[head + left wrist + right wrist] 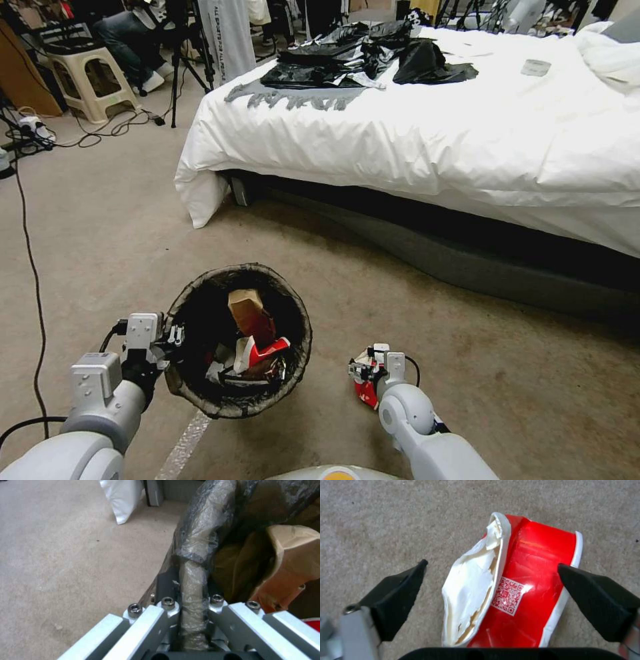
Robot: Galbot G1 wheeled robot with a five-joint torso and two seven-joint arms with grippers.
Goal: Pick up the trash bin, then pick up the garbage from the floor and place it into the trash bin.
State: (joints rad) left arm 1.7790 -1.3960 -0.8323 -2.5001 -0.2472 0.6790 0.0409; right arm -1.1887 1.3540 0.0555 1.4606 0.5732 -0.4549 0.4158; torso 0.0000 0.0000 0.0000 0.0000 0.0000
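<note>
Trash bin (237, 400), one only, is sitting low on the left of the head view, near the robot, on the beige carpet (467, 347). Its round body is showing wrapped in a dark, crinkly bag folded over the rim. Left gripper (175, 339) is clamping the bin's left rim; in the left wrist view the bag-covered rim (195, 580) is running straight between the closed-in fingers (156, 620). Whether the bin is resting on the floor or hanging just off it is hard to judge from these angles.

Inside the bin, at least three pieces of garbage are lying: a brown paper bag (245, 305) standing upright at the far side, a red-and-white carton (257, 352) below it, and some pale scraps, possibly tissue, at the near left.

One more piece is lying outside: a flattened red carton (523, 585) with white edges, a torn white inner flap and a QR code on its face. It is lying on the carpet just right of the bin, near the robot. Right gripper (365, 377) is hovering directly over this carton, jaws spread wide on either side of it, fingertips (406, 590) not touching it.

Far behind, one white bed (467, 147) is carrying black bags (360, 53).
</note>
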